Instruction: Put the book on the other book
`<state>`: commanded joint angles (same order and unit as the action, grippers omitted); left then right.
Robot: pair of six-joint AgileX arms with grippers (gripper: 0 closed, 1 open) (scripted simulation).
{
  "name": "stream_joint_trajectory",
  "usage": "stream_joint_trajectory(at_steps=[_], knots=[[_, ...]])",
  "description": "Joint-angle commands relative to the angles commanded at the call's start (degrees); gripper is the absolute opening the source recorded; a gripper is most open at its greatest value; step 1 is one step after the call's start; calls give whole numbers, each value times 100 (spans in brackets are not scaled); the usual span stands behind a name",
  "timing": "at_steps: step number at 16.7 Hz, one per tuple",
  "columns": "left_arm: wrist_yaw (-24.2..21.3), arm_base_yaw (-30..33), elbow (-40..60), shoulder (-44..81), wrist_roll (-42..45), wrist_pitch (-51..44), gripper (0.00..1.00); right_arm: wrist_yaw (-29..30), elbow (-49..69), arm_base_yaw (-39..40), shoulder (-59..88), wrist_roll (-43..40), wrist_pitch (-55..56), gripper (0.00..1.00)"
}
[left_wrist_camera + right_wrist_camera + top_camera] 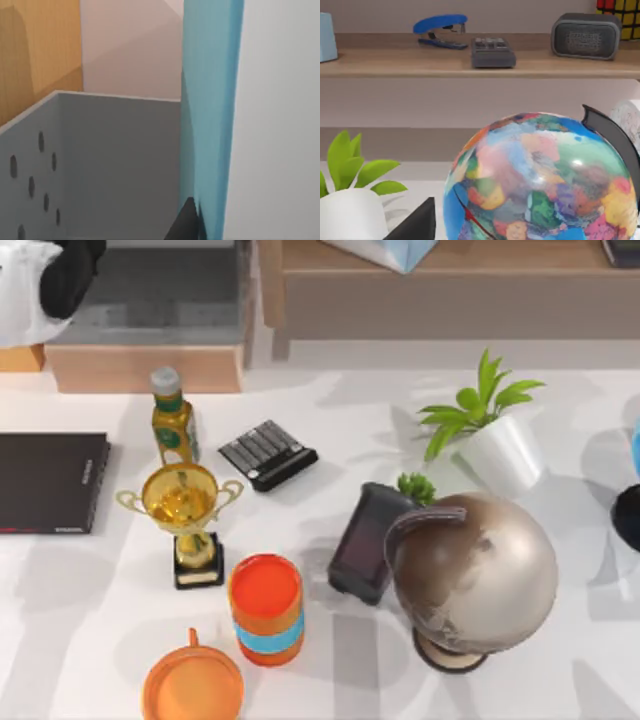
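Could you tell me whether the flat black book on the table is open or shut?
Shut: the other book lies flat at the table's left edge, showing one plain black cover, no pages.

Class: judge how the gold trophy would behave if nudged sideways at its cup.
The gold trophy probably tips: its wide cup tops a narrow stem and small dark base. It likely stays stiff, and its glossy finish suggests a slippery surface.

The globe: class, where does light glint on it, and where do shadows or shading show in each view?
Top view: soft grey shadow bands cross the table, and the globe carries a pale sheen on top. Right wrist view: a small white glint sits on the globe. Left wrist view: the book has a teal cover that darkens in a shaded patch along one side.
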<state>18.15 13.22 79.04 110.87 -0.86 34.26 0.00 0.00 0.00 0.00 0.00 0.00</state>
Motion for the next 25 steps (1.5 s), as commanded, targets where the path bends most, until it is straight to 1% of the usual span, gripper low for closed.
stream_joint_trajectory(at_steps=[2,4,10,13,15,18,22,25], knots=[[-295,109,54,47,-72,-37,0,0,0,0,0,0,0,100],[-461,196,111,197,39,-92,0,0,0,0,0,0,0,100],[-486,190,106,229,91,-104,0,0,0,0,0,0,0,100],[-700,141,-142,-58,451,-45,0,0,0,0,0,0,0,100],[-972,35,-492,-442,985,36,0,0,0,0,0,0,0,100],[-1473,-236,-1209,-1180,2146,183,0,0,0,0,0,0,0,100],[-2140,-761,-2346,-2234,4137,363,0,0,0,0,0,0,0,100],[-2545,-1250,-3219,-2878,5763,436,0,0,0,0,0,0,0,100]])
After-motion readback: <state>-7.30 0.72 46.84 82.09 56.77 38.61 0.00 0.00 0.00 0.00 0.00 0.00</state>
